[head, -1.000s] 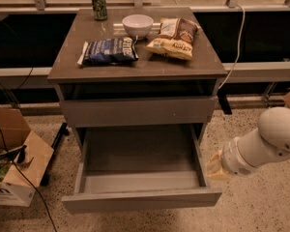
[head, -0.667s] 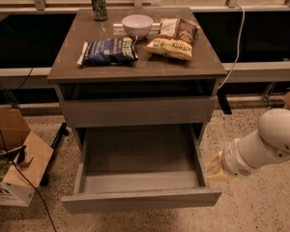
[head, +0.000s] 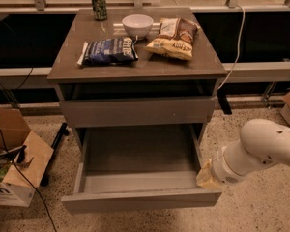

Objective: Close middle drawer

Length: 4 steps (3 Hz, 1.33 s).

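The middle drawer (head: 140,199) is pulled far out of the grey-brown cabinet (head: 135,69). It has a low plain front panel and its bare grey box is empty. Above it is the drawer with the taller front panel (head: 135,111), pushed almost fully in. My white arm (head: 261,151) reaches in from the right. Its gripper (head: 206,176) sits at the right front corner of the middle drawer, over the top of its right wall, just behind the front panel.
On the cabinet top are a green can (head: 99,5), a white bowl (head: 137,24), a blue chip bag (head: 108,51) and a brown chip bag (head: 174,37). An open cardboard box (head: 12,163) and cables lie on the floor at left.
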Each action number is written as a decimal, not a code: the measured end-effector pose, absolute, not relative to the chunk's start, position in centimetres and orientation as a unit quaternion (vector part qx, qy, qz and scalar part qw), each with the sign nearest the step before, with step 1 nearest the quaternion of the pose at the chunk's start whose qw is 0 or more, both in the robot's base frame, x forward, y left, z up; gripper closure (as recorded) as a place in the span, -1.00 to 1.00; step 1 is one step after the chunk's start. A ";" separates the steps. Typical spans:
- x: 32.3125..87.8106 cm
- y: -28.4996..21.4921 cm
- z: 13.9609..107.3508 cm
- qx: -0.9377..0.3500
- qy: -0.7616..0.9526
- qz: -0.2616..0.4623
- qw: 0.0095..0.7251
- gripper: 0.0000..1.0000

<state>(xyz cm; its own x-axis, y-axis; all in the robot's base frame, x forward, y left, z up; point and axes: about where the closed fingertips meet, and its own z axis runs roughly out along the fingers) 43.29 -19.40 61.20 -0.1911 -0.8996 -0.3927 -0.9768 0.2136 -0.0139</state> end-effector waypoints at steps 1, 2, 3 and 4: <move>42.7 -18.9 58.5 -0.613 0.766 0.112 0.157 1.00; 42.7 -19.1 55.4 -0.606 0.771 0.119 0.155 1.00; 43.0 -19.3 52.1 -0.600 0.775 0.131 0.149 1.00; 43.4 -19.5 45.8 -0.591 0.774 0.171 0.149 1.00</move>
